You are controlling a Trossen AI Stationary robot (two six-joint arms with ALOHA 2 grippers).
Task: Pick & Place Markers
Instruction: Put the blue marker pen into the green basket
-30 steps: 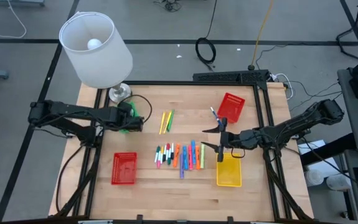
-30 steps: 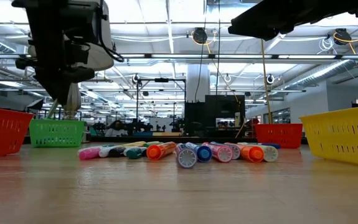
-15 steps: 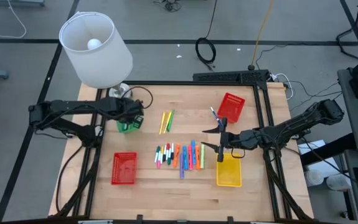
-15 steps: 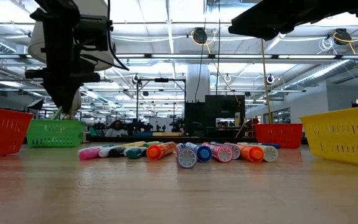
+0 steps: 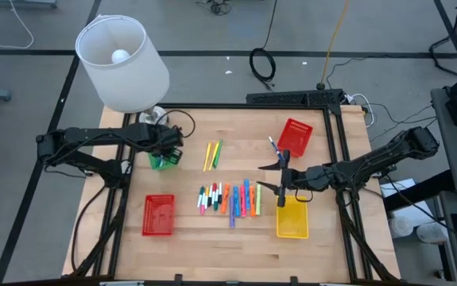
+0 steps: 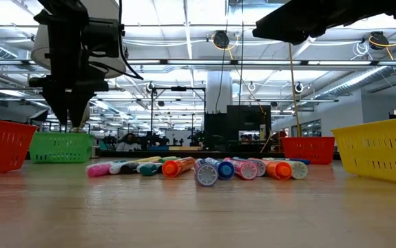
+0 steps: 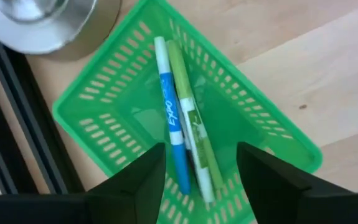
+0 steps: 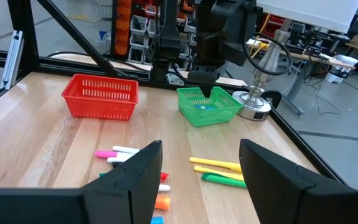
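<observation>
Green basket (image 7: 185, 130), left of centre in the high view, had just taken a drop: the left gripper (image 7: 200, 168) hung over it, fingers now parted and empty, three markers (image 7: 185, 124) inside. The right gripper (image 5: 280, 176) waited open beside the loose markers (image 5: 228, 199) at centre; plenty remained unsorted.

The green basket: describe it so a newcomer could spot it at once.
Start at the big white lamp at the table's far left corner. Beside its metal base sits the green basket, right under the left gripper, holding a blue marker, a green marker and a white one with a green label. It is the only green basket; the others are red or yellow.
</observation>
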